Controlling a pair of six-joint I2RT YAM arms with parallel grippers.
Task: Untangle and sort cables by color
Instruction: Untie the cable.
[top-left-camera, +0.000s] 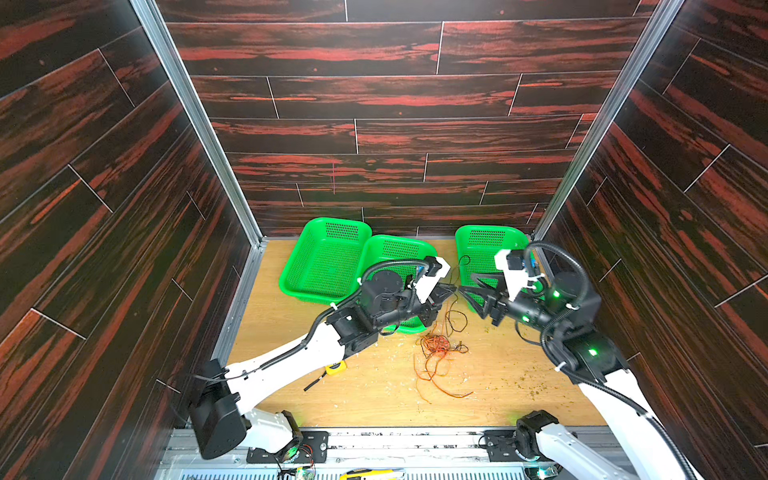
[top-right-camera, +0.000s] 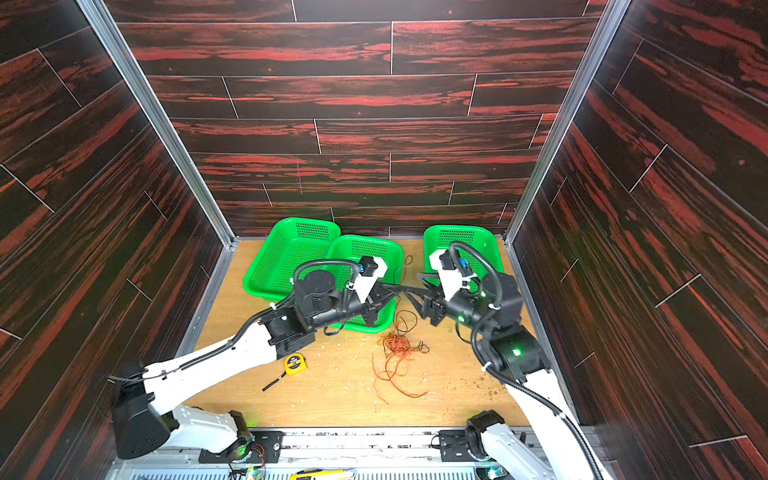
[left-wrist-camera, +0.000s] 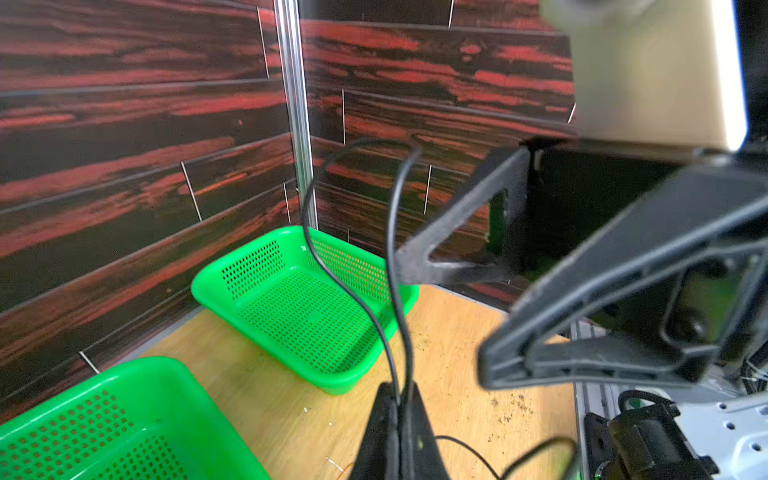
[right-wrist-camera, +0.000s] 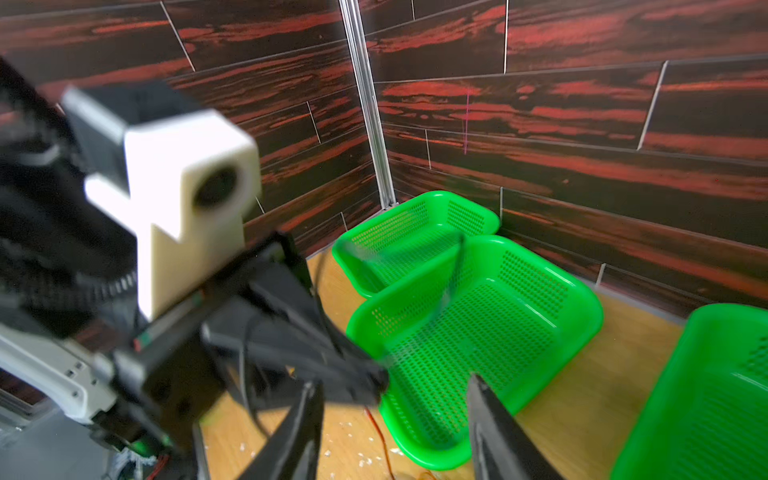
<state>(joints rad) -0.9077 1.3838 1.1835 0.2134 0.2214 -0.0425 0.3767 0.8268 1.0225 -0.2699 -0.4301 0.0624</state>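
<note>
Crumb-strewn light wooden tabletop (top-left-camera: 498, 399), walled by dark red-streaked wood panels (top-left-camera: 374, 95); left gripper (left-wrist-camera: 401, 401) clamps a thin black cable (left-wrist-camera: 305, 212); right gripper (right-wrist-camera: 390, 388) jaws apart.

Yellow tape measure (top-right-camera: 295, 364) lay on the bench (top-right-camera: 332, 401), strap (top-right-camera: 272, 384) trailing. Left basket (top-right-camera: 282, 266) and middle basket (top-right-camera: 365, 249) overlapped at the back; right basket (top-right-camera: 465, 233) stood apart.

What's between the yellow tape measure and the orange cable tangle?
Only bare, crumb-flecked wooden tabletop, clearest in a top view; the yellow tape measure and the orange cable tangle lie apart, nothing bridging them.
</note>
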